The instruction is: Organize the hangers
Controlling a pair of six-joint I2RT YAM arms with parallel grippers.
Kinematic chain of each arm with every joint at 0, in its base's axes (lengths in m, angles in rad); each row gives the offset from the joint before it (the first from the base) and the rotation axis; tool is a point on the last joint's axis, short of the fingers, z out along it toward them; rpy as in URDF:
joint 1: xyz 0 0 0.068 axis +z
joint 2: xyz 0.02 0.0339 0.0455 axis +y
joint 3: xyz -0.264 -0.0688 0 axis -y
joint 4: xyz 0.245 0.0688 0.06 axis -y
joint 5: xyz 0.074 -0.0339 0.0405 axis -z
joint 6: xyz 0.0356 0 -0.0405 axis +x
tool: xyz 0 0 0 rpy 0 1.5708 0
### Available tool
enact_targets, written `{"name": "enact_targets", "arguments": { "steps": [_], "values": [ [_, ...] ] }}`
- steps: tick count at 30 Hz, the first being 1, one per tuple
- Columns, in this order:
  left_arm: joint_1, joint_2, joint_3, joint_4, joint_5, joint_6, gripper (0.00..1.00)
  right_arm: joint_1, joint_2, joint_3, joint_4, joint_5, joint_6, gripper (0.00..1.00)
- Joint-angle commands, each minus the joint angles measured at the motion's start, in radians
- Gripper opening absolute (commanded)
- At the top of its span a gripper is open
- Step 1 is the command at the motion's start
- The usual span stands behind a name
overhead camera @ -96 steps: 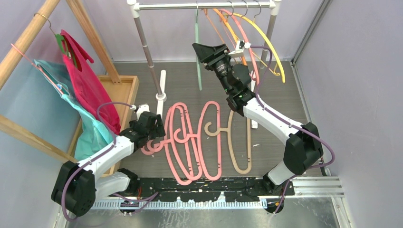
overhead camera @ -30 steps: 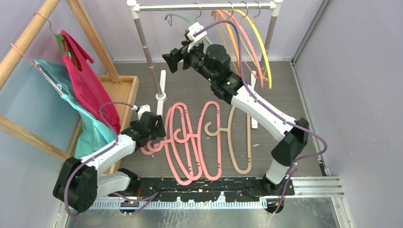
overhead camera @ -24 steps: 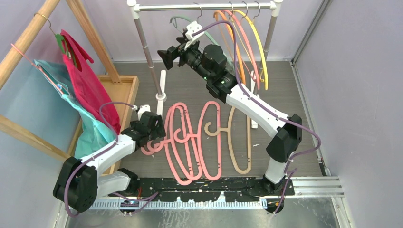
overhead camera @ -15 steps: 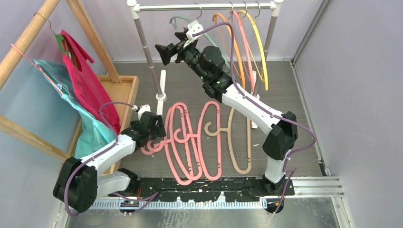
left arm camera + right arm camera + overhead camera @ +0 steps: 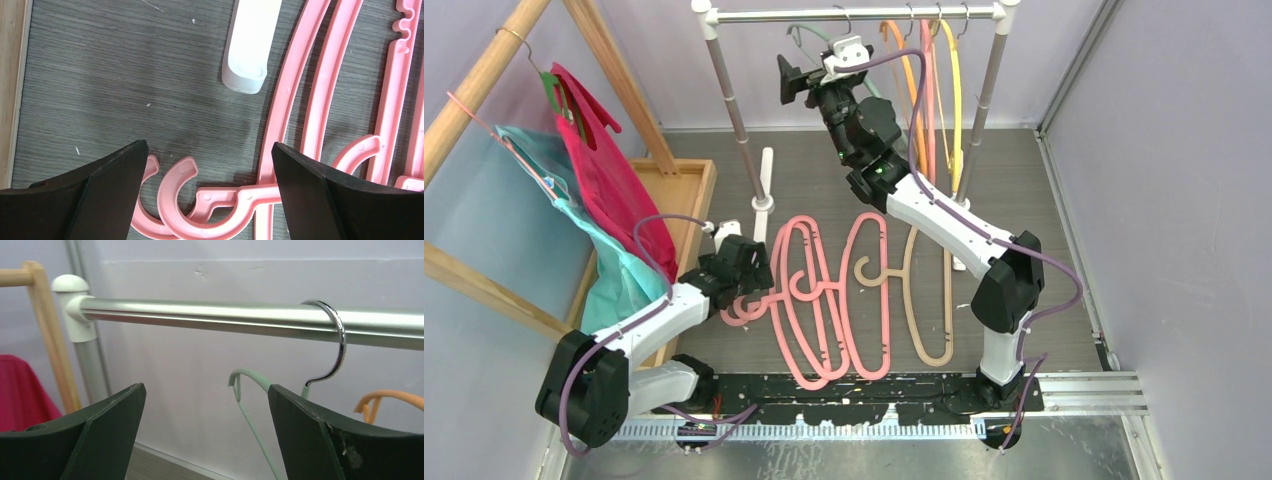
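A grey wood-grain desk (image 5: 1044, 200) sits between lilac walls. On the near side of the metal rail (image 5: 854, 14), the pink hangers (image 5: 824, 300) and the beige hanger (image 5: 929, 320) lie flat. Their long axes run crosswise to the rail and their hooks point left. The left end effector (image 5: 208, 146) gapes over two pink hooks. The right end effector (image 5: 206, 387) is spread wide and empty, just below the rail, by the hanging grey-green hanger (image 5: 248, 371).

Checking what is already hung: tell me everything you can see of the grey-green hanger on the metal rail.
Thin, matte grey-green hanger, plastic-looking, with a shiny metal hook looped over the silver rail. It hangs free, its lower part not visible. An orange hanger hangs to its right. The open right gripper faces it, not gripping.
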Motion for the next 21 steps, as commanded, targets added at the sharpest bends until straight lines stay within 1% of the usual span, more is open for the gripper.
{"name": "enact_targets", "arguments": {
  "steps": [1, 7, 15, 21],
  "values": [
    [-0.004, -0.013, 0.008, 0.043, 0.000, 0.011, 0.98, -0.014, -0.029, -0.008, 0.120, 0.174, -0.099, 0.99],
    [-0.004, -0.014, 0.006, 0.044, 0.004, 0.012, 0.98, -0.072, -0.094, -0.100, 0.145, 0.235, -0.110, 0.99],
    [-0.004, -0.010, 0.005, 0.046, 0.007, 0.014, 0.98, -0.200, -0.252, -0.283, 0.163, 0.232, -0.041, 0.99],
    [-0.004, -0.005, 0.007, 0.047, 0.008, 0.015, 0.98, -0.296, -0.335, -0.352, 0.143, 0.230, 0.008, 0.99]
  ]
}}
